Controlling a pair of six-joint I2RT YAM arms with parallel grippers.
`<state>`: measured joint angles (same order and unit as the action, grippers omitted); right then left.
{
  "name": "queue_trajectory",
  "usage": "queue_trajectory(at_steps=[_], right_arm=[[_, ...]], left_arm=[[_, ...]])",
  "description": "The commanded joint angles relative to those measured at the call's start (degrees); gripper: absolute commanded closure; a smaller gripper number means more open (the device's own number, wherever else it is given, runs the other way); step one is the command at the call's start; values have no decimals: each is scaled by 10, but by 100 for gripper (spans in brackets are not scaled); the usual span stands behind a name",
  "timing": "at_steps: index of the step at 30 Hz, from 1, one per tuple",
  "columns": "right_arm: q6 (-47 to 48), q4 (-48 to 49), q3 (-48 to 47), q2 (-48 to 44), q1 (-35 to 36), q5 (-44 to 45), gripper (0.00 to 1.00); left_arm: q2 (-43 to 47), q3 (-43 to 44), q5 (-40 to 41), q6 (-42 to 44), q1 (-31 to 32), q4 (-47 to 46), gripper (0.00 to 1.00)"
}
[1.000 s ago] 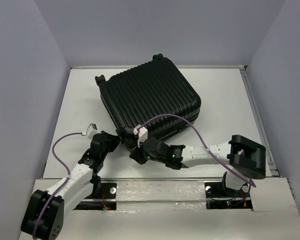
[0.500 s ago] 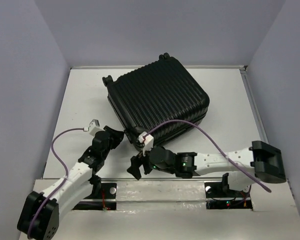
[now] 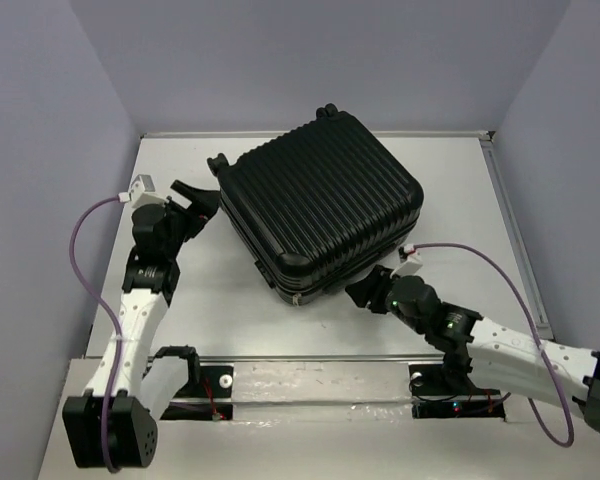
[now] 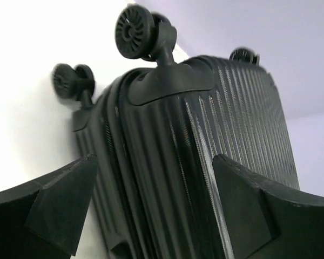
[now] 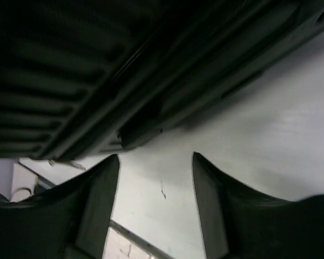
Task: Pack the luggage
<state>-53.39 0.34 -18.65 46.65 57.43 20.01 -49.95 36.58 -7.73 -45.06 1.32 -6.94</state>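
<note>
The luggage [image 3: 320, 205] is a black ribbed hard-shell suitcase lying shut and flat mid-table, its caster wheels [image 3: 217, 160] at the far-left end. My left gripper [image 3: 195, 196] hovers open just left of that wheel corner. In the left wrist view the luggage [image 4: 205, 135] fills the space ahead between the spread fingers [image 4: 59, 205], with a wheel [image 4: 135, 29] above. My right gripper [image 3: 365, 291] sits low by the front-right edge, open. In the right wrist view only bare table lies between its fingers [image 5: 97, 199], and the luggage [image 5: 97, 65] is just beyond the tips.
Grey-violet walls [image 3: 60, 150] close the table in on three sides. A raised rail [image 3: 510, 230] runs along the table's right edge. Purple cables [image 3: 85, 250] loop from both wrists. The arm bases stand on the near strip [image 3: 310, 385].
The luggage slid and turned a little to the right. My left gripper left its front-left corner, swung up to the wheel end and opened. My right gripper let go and moved right along the front edge.
</note>
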Motion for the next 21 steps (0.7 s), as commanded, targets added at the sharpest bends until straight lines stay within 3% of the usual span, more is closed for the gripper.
queue_trajectory(at_steps=[1,11,21], right_arm=[[23,24,-19,-24,-93,-31,34],[61,45,-23,1,-126,-81,35],[62,61,6,-11,-126,-108,36]], left_arm=[[-94,68,-135,2,-8,-46,1],[-307,235,-155,-34,-23,-92,1],[-424,320,-150,-40,-25,-91,7]])
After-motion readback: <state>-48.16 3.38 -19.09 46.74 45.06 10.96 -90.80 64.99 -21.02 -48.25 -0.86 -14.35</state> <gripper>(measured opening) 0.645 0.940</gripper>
